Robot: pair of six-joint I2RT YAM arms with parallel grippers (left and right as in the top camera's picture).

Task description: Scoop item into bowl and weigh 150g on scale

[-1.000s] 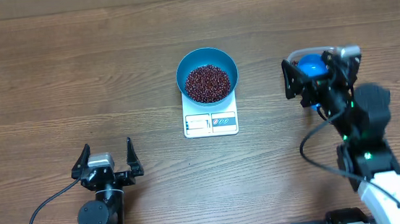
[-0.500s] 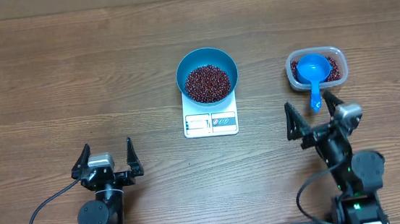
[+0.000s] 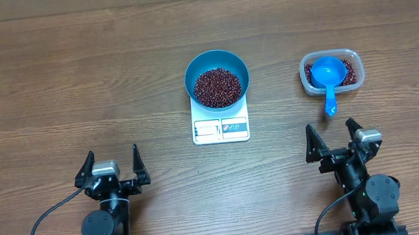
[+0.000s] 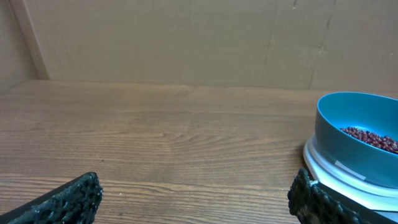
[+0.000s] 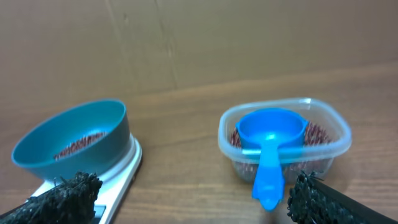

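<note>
Here, one bowl, one scale; left claw and right claw gape empty.

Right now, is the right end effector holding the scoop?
No, the scoop rests in the tub, handle over the rim, and the right end effector stands open, apart from it.

The left arm and right arm are black with round joint housings. The left gripper, lower left of the frame, has two dark tapering fingers flanking a silver-grey block; the right gripper, lower right, matches. A thin black cable curves from each. The fingertips look rough and grainy.
</note>
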